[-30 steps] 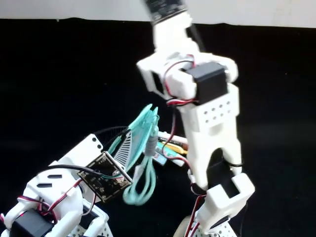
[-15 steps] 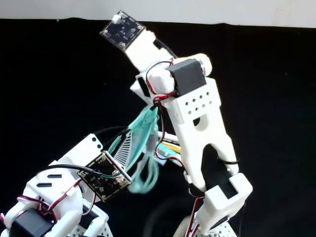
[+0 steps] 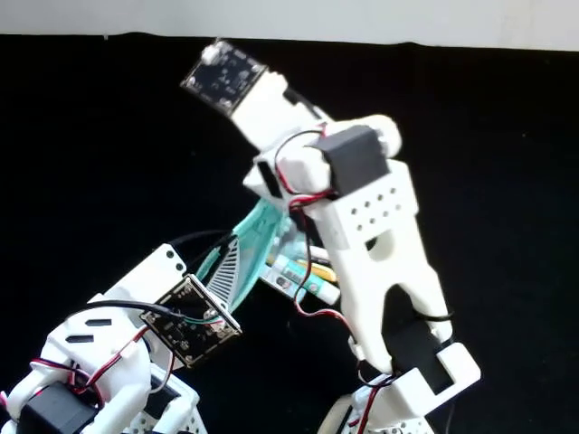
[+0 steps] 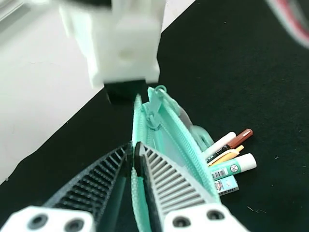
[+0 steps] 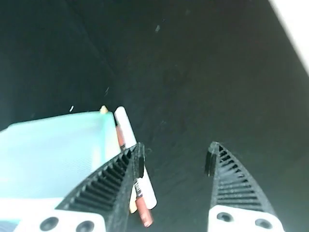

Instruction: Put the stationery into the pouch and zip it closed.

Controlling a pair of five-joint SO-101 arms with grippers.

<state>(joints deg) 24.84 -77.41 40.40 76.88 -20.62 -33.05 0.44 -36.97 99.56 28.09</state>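
Now: black surface (image 3: pixel 99 145), white strip (image 3: pixel 380 18) beyond. Your left end effector (image 4: pixel 133 150) pinches the teal pouch (image 4: pixel 166 133) end-on; your right end effector (image 5: pixel 176 147) is spread.

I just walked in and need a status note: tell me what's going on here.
The left gripper is shut on the edge of the teal pouch, pinching it above the black table. The right gripper hangs open close beside the pouch, near the stationery, which shows at the pouch's side. The zip looks open, so the job isn't finished.
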